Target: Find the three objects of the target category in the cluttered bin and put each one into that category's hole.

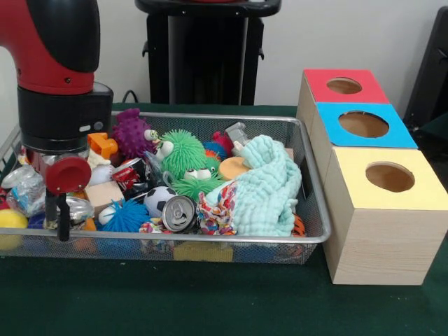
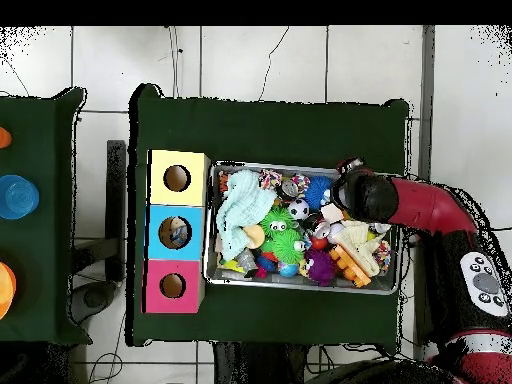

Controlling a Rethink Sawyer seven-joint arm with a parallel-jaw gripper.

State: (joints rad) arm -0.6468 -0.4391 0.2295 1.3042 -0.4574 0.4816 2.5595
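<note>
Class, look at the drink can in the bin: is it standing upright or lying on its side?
On its side. The can shows its round top and pull tab facing the front camera.

Robot lab, green-clothed table [image 1: 210, 301], tiled floor [image 2: 250, 60], cables

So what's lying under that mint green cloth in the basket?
The mint green cloth is draped over the right part of the wire basket. An orange round thing and a colourful knotted rope toy poke out at its left edge; anything beneath is covered.
</note>
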